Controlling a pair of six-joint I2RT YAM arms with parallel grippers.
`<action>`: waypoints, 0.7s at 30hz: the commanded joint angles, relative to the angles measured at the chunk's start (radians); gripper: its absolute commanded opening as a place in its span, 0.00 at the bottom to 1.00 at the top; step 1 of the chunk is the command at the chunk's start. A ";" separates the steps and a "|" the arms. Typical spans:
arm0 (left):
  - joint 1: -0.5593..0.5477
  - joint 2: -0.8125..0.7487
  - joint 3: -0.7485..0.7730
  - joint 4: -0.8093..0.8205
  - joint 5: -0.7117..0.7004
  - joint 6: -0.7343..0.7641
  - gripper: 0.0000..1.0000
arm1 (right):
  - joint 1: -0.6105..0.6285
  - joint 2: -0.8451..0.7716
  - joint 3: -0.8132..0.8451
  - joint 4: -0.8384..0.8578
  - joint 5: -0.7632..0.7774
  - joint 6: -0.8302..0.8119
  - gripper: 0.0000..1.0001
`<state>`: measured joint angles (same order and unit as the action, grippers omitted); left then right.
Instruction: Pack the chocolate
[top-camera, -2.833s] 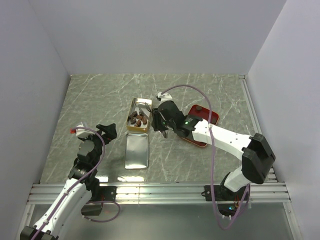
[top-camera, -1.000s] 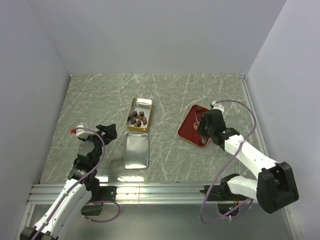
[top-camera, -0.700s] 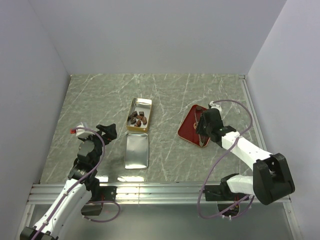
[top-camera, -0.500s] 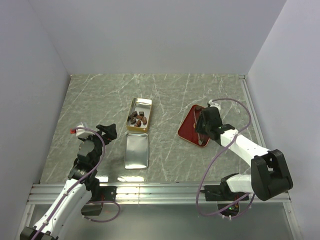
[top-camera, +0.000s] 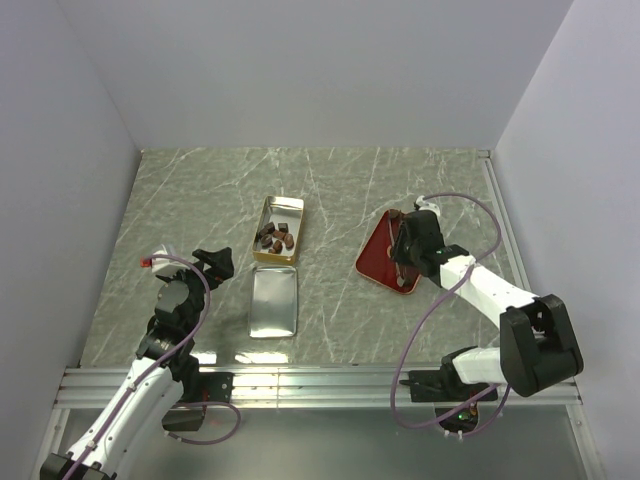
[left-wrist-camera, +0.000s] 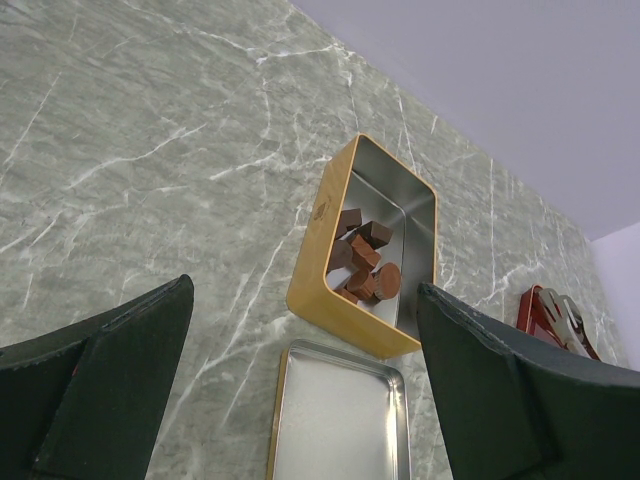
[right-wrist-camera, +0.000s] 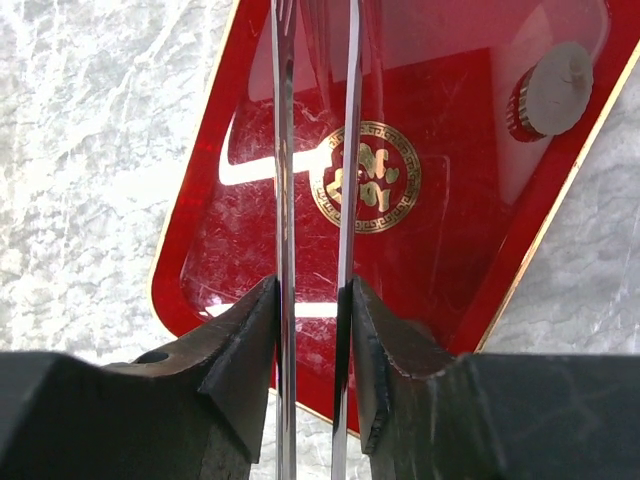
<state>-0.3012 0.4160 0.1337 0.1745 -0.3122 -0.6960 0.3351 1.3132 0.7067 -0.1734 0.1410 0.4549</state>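
Two tweezer blades (right-wrist-camera: 283, 150), tips cut off, clamped in R pincer (right-wrist-camera: 312, 292); L pincer (left-wrist-camera: 305, 290) wide open.

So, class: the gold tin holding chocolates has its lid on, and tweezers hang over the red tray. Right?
No: the gold tin, with the chocolates in it, is open; its lid lies flat beside it, as the left wrist view shows. The rest holds.

Grey-green marble tabletop (top-camera: 200, 200) w/ white veins; plain pale walls (top-camera: 300, 70) on 3 sides.
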 joint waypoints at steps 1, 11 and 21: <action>-0.004 -0.002 -0.006 0.022 -0.002 0.001 1.00 | -0.008 -0.029 0.050 0.026 -0.001 -0.015 0.34; -0.004 -0.005 -0.008 0.022 -0.001 0.000 0.99 | -0.008 -0.235 -0.033 -0.031 -0.049 -0.013 0.33; -0.004 -0.008 -0.008 0.019 -0.001 0.000 0.99 | -0.004 -0.364 -0.075 -0.075 -0.103 -0.016 0.33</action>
<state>-0.3012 0.4156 0.1337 0.1745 -0.3122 -0.6960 0.3328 0.9890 0.6270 -0.2596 0.0742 0.4511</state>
